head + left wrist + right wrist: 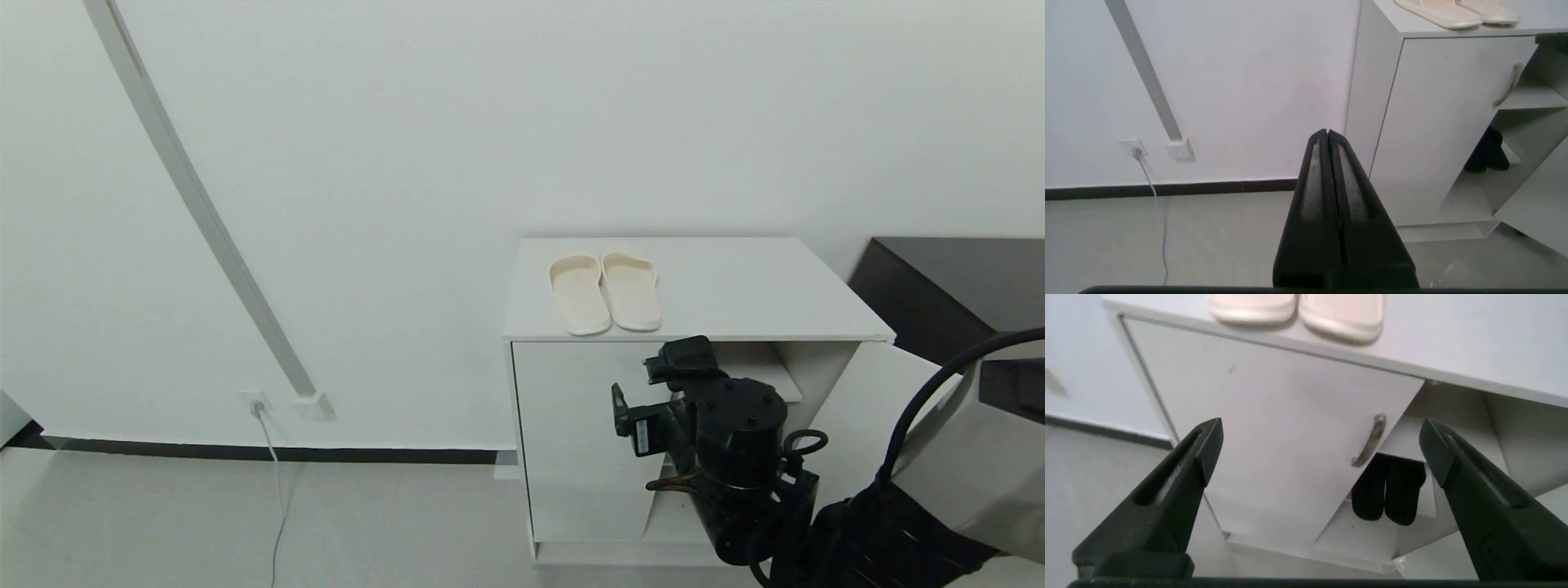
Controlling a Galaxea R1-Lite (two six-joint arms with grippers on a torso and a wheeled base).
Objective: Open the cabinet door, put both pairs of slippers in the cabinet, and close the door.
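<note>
My right pincer (1321,433) is spread wide with nothing in it, hanging just in front of the cabinet (571,441). My left pincer (1327,139) is pressed shut, empty, facing the wall left of the cabinet. The cream slippers (604,292) sit side by side on the cabinet top, toward its left. The right door (865,408) is swung open and the left door (1274,433) is closed. The black slippers (1388,488) are inside, under the shelf on the open side.

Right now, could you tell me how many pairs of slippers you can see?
2. The cream pair lies on top of the cabinet; the black pair sits low inside its open compartment.
</note>
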